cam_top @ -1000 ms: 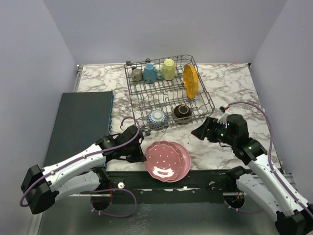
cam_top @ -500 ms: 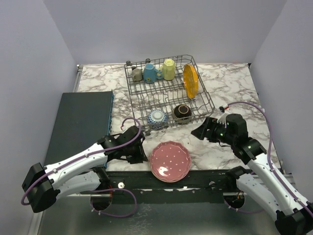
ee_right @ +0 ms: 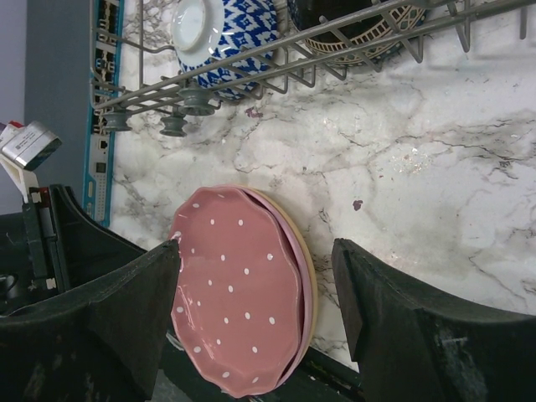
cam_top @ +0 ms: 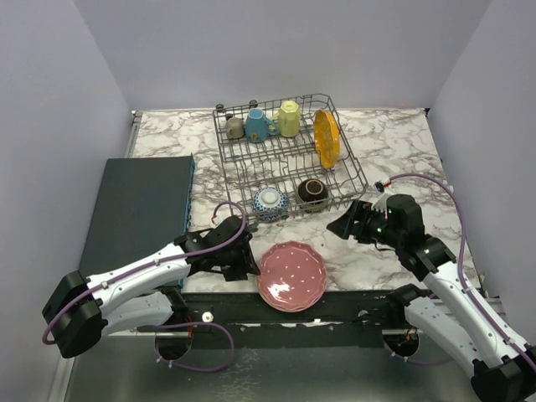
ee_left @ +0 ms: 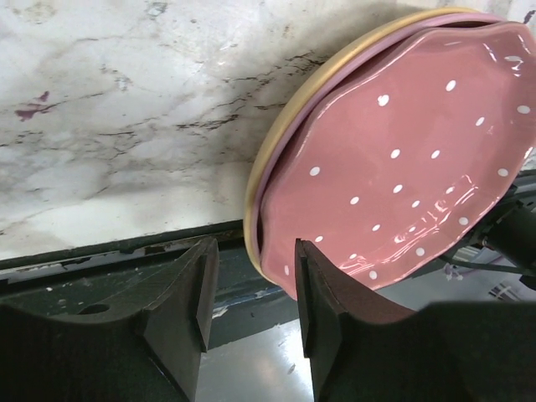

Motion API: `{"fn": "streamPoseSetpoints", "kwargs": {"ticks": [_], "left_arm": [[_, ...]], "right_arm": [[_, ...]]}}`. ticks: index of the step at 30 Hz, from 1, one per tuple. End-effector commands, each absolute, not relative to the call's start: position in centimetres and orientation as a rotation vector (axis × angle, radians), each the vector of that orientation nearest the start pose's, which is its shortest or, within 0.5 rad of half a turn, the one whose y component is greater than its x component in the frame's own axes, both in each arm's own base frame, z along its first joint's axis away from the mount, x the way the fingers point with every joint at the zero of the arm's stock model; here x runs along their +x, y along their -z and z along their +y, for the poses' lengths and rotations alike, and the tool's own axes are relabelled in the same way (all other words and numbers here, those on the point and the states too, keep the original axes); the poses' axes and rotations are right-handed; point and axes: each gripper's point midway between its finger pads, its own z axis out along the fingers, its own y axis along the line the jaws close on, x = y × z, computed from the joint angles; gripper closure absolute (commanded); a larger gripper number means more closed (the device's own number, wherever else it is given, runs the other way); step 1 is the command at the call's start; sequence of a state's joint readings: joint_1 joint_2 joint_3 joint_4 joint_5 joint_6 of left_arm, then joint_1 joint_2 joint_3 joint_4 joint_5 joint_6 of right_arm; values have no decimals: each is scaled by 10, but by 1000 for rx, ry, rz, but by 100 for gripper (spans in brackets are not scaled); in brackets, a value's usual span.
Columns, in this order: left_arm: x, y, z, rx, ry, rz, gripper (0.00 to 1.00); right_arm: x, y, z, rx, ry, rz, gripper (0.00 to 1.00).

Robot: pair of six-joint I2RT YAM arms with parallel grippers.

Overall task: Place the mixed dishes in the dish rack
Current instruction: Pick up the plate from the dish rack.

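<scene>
Probable step: grasping the pink white-dotted scalloped plate (cam_top: 291,275). Left pincer (ee_left: 254,280) and right pincer (ee_right: 255,260) are released. Next, clench its rim; lift to the grey wire dish rack (cam_top: 276,163).

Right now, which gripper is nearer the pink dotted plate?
Left. The left gripper sits at the left rim of the pink dotted plate; the right gripper hovers apart, beyond its far right side.

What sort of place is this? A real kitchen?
Probably a lab test booth mocked up as a kitchen counter, not a home. Plain grey walls box in a marble-patterned table, the left arm and right arm are bolted at its near edge, and a wire dish rack sits on it.
</scene>
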State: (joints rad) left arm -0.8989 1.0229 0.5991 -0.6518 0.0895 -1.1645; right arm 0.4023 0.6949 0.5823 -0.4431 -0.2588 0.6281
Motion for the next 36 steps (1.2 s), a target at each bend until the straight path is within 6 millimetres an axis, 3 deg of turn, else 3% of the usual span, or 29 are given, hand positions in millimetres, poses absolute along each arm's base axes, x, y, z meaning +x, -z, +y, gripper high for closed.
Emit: {"fn": "streamPoseSetpoints", "kwargs": {"ticks": [1,6,16,36], "left_arm": [[104,-72,-231,-344,783,2855,53],[105,-68,-235,-330,779,2867,54],[107,-64,-239,-311,782,2871,71],[101,-53,-235,-311,758,2910,68]], "right_arm": [[201,-160,165,79,-895,2233,21],[200,-159,165,82,-901,2233,21],[196,-154,166,79,-912,2250,21],[195,-150,167,85,-921,2260,21]]}}
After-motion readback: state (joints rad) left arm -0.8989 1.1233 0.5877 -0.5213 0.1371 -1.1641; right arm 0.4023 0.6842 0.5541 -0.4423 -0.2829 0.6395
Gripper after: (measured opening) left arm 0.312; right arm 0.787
